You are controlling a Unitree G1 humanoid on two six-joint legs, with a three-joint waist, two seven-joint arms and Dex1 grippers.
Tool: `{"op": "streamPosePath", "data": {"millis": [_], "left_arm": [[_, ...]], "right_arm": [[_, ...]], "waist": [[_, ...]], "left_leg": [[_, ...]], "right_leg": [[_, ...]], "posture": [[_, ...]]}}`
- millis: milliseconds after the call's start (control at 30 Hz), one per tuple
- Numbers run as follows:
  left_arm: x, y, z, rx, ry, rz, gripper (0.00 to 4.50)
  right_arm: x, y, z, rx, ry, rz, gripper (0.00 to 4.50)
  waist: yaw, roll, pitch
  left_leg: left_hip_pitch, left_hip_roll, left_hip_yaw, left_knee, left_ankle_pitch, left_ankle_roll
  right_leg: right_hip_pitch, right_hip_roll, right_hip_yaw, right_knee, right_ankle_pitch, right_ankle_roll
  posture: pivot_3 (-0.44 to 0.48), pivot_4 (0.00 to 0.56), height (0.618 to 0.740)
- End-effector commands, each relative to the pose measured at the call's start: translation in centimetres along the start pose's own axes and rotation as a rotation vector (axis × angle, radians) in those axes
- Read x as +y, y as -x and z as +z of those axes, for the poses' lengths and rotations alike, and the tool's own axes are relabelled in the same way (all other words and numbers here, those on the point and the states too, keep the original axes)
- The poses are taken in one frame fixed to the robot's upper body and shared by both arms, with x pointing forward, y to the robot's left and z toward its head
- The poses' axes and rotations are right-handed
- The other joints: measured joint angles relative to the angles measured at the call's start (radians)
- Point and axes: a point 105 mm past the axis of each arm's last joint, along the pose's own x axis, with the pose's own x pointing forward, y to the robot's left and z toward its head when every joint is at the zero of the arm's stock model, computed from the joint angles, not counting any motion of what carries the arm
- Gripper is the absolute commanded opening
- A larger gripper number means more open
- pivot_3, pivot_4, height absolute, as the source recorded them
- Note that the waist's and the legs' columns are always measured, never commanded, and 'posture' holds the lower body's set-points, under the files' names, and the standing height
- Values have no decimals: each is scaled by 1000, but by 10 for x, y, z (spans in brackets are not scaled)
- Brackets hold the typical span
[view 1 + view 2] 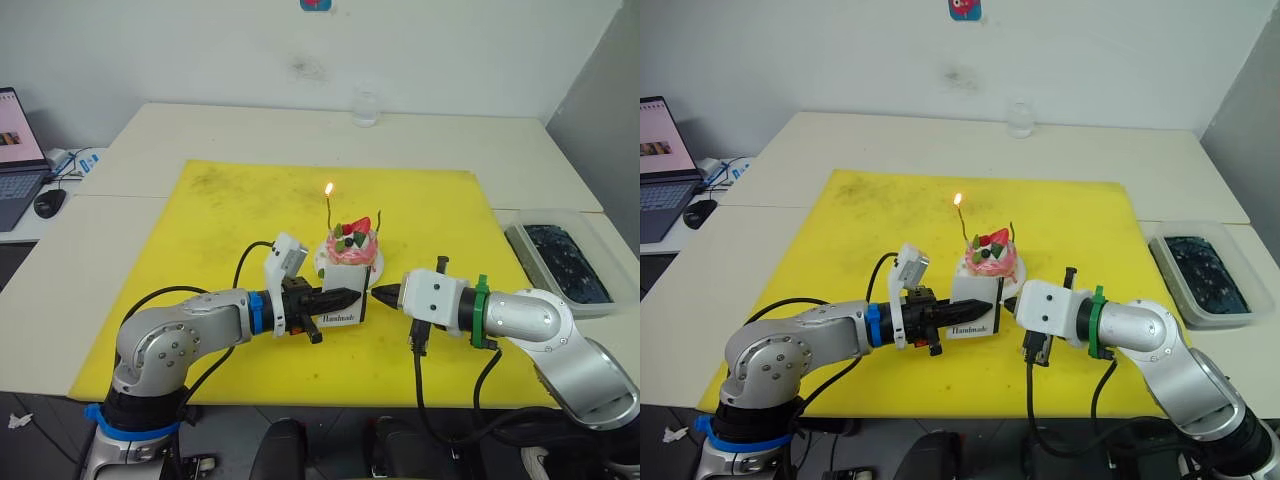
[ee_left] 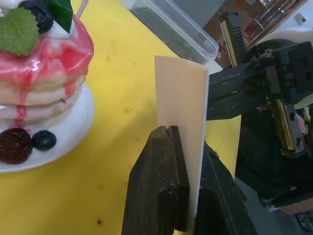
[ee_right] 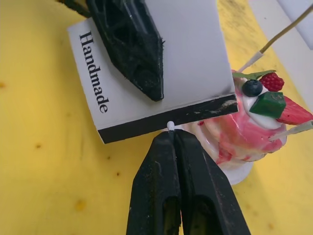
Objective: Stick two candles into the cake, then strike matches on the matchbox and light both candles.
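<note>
The pink cake point(image 1: 352, 248) sits on its white plate at the middle of the yellow mat point(image 1: 220, 210). Two thin candles stand in it: the left candle point(image 1: 329, 212) burns with a small flame, the right candle point(image 1: 381, 223) is unlit. My left gripper point(image 1: 345, 297) is shut on the white matchbox point(image 3: 195, 54), holding it upright just in front of the cake. My right gripper point(image 3: 171, 139) is shut on a match point(image 3: 170, 125); its pale head pokes out and touches the box's black strip.
A clear glass point(image 1: 366, 108) stands at the table's far edge. A plastic tray point(image 1: 560, 262) with dark contents lies off the mat to the right. A laptop point(image 1: 15, 160) and mouse point(image 1: 48, 202) sit far left.
</note>
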Motion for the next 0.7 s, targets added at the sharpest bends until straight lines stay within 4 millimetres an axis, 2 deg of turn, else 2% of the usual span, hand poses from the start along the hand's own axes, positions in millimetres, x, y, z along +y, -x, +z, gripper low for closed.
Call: {"op": "streamPosePath", "data": {"millis": [33, 100, 200, 300, 700], "left_arm": [[-22, 9, -8, 18, 7, -72, 0], [-17, 21, -14, 39, 20, -29, 0], [-14, 26, -15, 45, 25, -7, 0], [-14, 23, -12, 37, 22, -11, 0], [-15, 15, -15, 35, 13, -36, 0]], "right_arm": [[-67, 45, -6, 55, -31, -365, 48], [-72, 64, -12, 102, -45, -403, 48], [-62, 68, -10, 105, -62, -376, 48], [-57, 63, -5, 85, -63, -356, 48], [-64, 28, 31, -53, 29, -298, 48]], "waist": [[1, 0, 0], [1, 0, 0], [3, 0, 0], [2, 0, 0], [-1, 0, 0]], "left_leg": [[0, 0, 0, 0, 0, 0], [-1, -1, 1, 0, 0, 0], [0, 0, 0, -1, 0, 0], [1, 0, 0, -1, 0, 0], [0, -1, 0, 0, 0, 0]], "right_leg": [[0, -1, 0, 0, 0, 0], [0, -3, 1, -1, 0, 0], [0, -3, 0, -1, -1, -1], [0, -2, -1, 1, 0, -1], [0, -1, 1, -1, 1, -1]], "posture": [[0, 150, 740], [0, 150, 740], [0, 150, 740], [0, 150, 740], [0, 150, 740]]}}
